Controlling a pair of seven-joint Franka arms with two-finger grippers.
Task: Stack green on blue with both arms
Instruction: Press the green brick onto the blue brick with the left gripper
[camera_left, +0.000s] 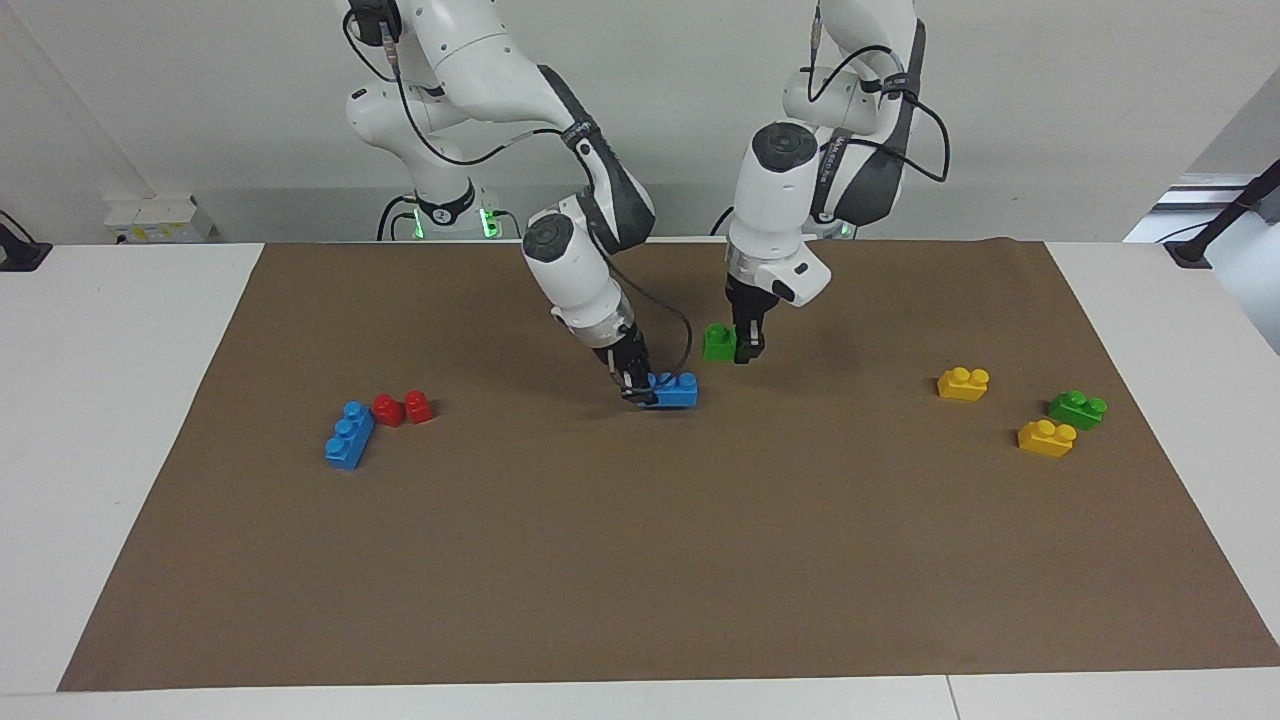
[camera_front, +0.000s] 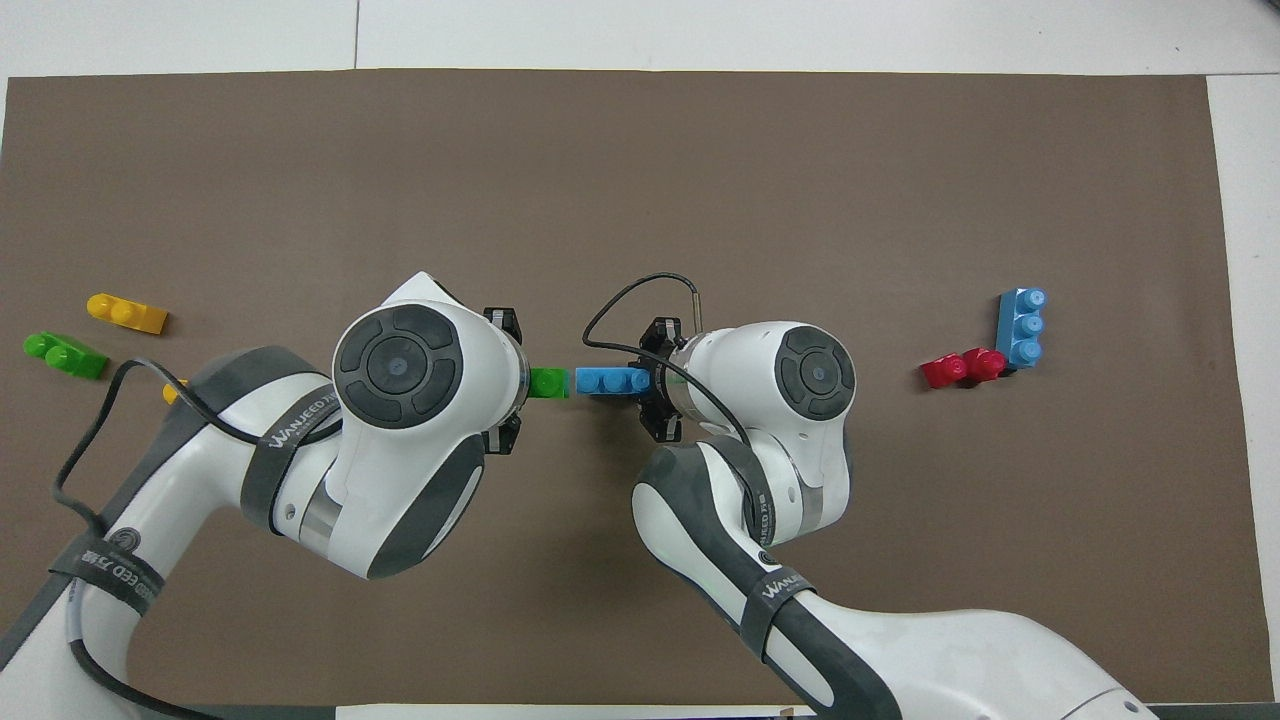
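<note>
My right gripper (camera_left: 637, 387) is shut on one end of a long blue brick (camera_left: 674, 390), held low over the middle of the brown mat (camera_left: 640, 560); whether it rests on the mat I cannot tell. My left gripper (camera_left: 746, 348) is shut on a small green brick (camera_left: 718, 343), held a little higher, just beside the blue brick's free end. From overhead the green brick (camera_front: 548, 383) and the blue brick (camera_front: 608, 380) lie end to end, almost meeting. The left wrist hides most of its gripper there.
A second blue brick (camera_left: 349, 435) and two red bricks (camera_left: 403, 408) lie toward the right arm's end. Two yellow bricks (camera_left: 963, 383) (camera_left: 1046, 438) and another green brick (camera_left: 1077, 408) lie toward the left arm's end.
</note>
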